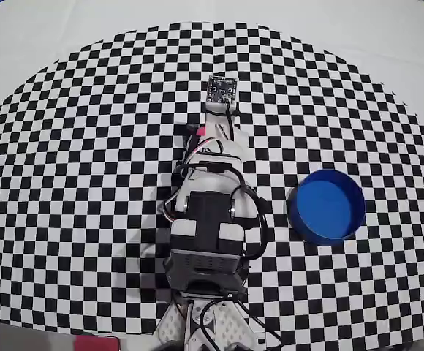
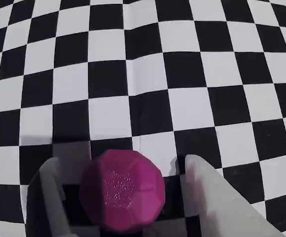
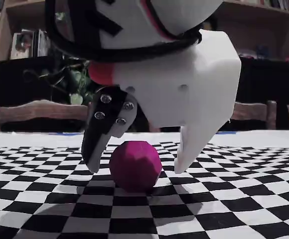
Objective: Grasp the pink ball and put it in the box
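Between the spread pincer fingers, untouched, the pink ball on checkered cloth.

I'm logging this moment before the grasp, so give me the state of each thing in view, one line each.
pink ball: resting on the checkered mat, between the open fingers, not lifted.
gripper: open, lowered around the ball, a gap visible on each side.
box: upright on the mat, empty, well to the right of the arm in the overhead view.

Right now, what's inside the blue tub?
Nothing visible: the tub shows only bare blue floor from overhead. The pink ball sits on the checkered mat between the open gripper.
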### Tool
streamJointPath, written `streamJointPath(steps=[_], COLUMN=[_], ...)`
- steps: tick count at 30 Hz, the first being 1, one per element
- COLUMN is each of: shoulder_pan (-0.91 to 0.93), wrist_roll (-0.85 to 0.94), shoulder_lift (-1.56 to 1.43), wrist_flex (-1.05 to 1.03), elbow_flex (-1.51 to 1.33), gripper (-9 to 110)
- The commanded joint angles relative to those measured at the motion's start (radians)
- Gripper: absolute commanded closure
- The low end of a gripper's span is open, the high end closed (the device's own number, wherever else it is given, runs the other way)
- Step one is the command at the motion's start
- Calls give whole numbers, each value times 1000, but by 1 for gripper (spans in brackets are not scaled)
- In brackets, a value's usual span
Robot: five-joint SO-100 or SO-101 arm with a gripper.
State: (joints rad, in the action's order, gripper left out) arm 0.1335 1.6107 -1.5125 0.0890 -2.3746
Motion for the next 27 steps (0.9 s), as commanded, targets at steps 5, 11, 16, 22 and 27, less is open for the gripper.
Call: streamJointPath(steps=[5, 11, 16, 22, 27], shoulder_pan=[-9, -9, -9, -9, -9], wrist_roll=[5, 5, 5, 5, 5], shoulder_lift=[15, 32, 43, 52, 60], wrist_flex=[12, 14, 14, 14, 14], elbow_flex=[51, 63, 71, 77, 87], gripper=[73, 73, 73, 73, 73])
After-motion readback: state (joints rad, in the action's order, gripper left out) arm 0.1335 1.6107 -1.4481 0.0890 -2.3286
